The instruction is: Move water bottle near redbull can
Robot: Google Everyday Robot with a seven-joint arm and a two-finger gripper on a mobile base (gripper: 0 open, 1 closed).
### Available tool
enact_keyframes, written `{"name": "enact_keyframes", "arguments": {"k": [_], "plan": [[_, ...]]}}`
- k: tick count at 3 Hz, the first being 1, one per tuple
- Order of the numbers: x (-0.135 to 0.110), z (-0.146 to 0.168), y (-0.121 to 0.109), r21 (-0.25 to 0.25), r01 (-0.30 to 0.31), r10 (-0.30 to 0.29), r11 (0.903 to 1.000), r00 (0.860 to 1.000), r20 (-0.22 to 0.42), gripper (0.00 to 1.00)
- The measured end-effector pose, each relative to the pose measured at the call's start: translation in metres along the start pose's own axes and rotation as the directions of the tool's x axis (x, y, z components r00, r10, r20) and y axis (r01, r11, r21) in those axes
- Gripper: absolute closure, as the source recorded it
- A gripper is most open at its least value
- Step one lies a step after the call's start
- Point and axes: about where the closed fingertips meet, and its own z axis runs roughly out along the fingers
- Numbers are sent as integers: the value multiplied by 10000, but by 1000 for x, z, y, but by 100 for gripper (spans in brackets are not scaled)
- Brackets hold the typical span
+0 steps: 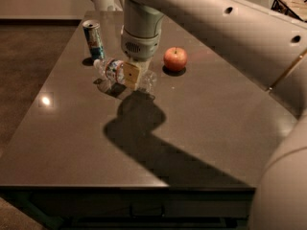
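Note:
The water bottle point(111, 70) lies on its side, cap to the left, gripped around its middle by my gripper point(132, 76), which comes down from above. The jaws are shut on it and it seems to hang just above the dark table point(201, 128), with a shadow under it. The redbull can point(93, 40) stands upright at the back left, a short way beyond the bottle's cap end, apart from it.
A red apple point(175, 59) sits on the table just right of the gripper. The arm point(220, 28) spans the upper right and casts a large shadow on the table's middle. The table's left edge runs close to the can.

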Motion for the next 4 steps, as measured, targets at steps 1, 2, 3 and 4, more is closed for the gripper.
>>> {"name": "enact_keyframes", "arguments": {"k": [1,2,3,4], "plan": [[-16,9,-13,3,-40,40,10000,10000,70,100],[-35,15,-9,-41,95,-95,9999,9999,60,100],[-53,22,-4,-58,228,-228,9997,9997,-22,85],[-68,27,-3,-42,291,-292,9996,9996,-68,62]]}}
